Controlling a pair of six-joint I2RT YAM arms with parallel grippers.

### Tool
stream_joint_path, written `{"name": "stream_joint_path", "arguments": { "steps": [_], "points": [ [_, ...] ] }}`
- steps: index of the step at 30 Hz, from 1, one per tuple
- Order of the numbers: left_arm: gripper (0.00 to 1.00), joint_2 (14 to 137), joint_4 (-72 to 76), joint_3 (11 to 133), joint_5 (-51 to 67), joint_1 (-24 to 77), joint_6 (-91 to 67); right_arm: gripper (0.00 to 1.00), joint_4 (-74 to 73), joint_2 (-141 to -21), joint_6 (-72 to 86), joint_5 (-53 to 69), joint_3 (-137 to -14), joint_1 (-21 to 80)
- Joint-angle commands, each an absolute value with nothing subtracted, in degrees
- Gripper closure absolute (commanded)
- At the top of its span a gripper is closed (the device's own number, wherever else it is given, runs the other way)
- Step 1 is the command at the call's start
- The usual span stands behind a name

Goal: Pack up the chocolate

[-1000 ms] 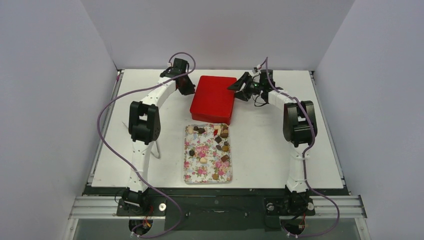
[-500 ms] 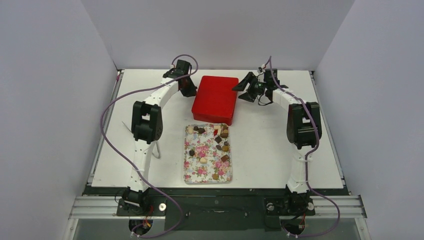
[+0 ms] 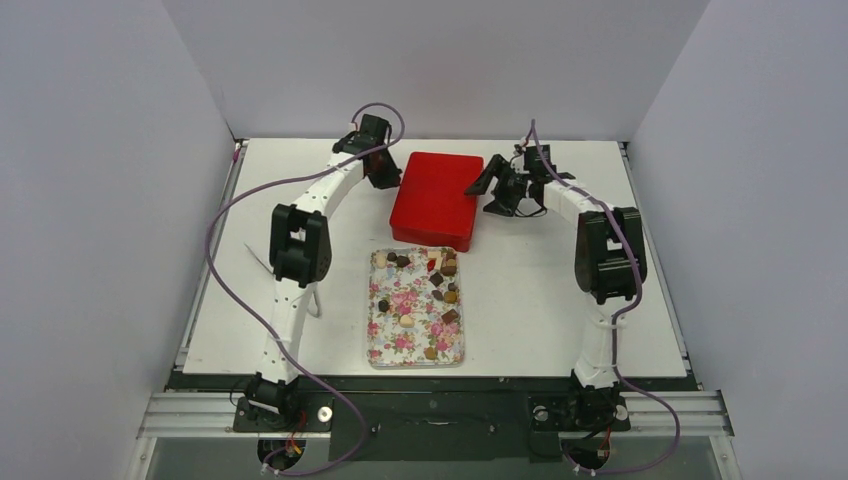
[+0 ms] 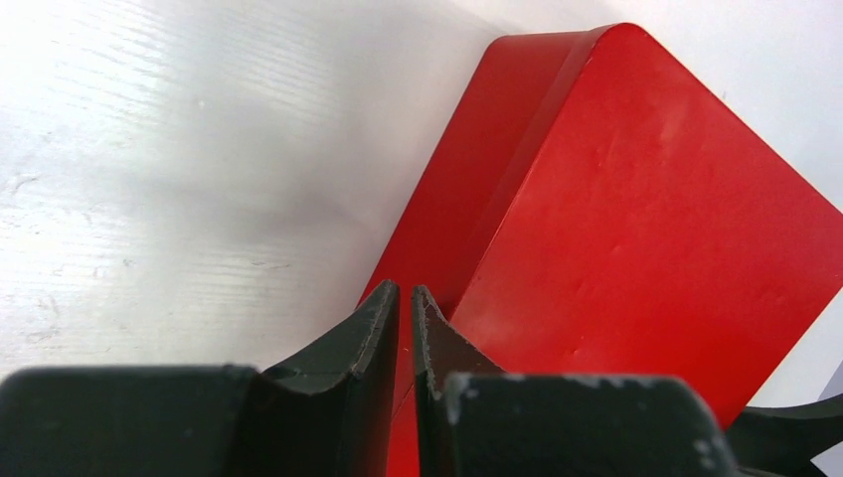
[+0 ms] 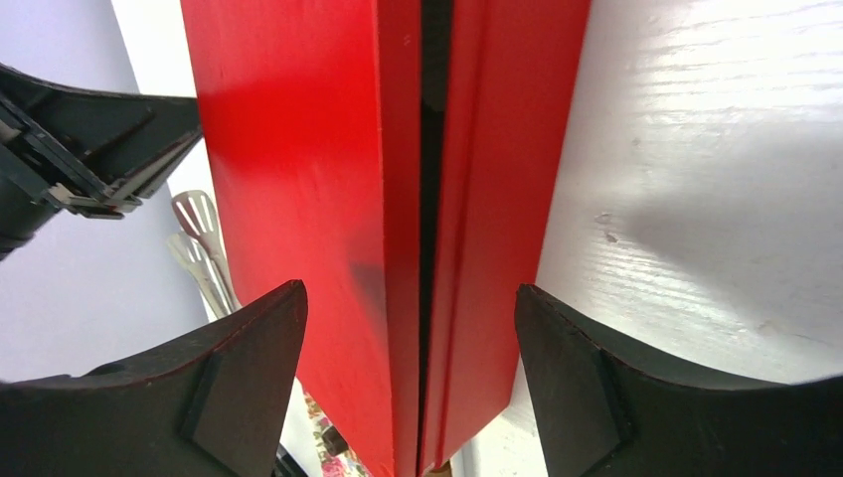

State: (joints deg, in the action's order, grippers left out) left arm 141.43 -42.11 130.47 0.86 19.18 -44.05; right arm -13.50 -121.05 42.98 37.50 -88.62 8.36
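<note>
Prising the lid off the red box, we brace its left side with our closed, empty left gripper and centre our open right gripper astride the lid seam, while the chocolate lies on the floral tray nearby.

A red lidded box lies flat on the white bench, towards its far side. A dark slit runs between lid and base along one side. Just in front of it lies a floral-patterned tray. A pale slotted utensil lies to the left of the tray.
</note>
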Motion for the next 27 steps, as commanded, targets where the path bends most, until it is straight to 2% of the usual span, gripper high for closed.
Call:
{"name": "stream_joint_path", "arguments": {
  "steps": [1, 12, 19, 27],
  "points": [
    [0.92, 142.8, -43.1, 134.6, 1.3, 20.4, -43.2, 0.28, -14.8, -118.3, 40.1, 33.7, -89.3, 10.9],
    [0.92, 142.7, -43.2, 135.2, 1.1, 22.0, -43.4, 0.36, -15.3, -119.3, 40.7, 31.0, -88.3, 13.9],
    [0.92, 141.5, -44.9, 135.1, -2.9, 22.9, -41.9, 0.45, -16.0, -120.2, 41.1, 29.5, -89.9, 16.5],
    [0.92, 141.1, -47.6, 132.9, -7.4, 25.0, -39.9, 0.44, -16.2, -120.4, 40.8, 28.3, -88.4, 18.5]
  ]
}}
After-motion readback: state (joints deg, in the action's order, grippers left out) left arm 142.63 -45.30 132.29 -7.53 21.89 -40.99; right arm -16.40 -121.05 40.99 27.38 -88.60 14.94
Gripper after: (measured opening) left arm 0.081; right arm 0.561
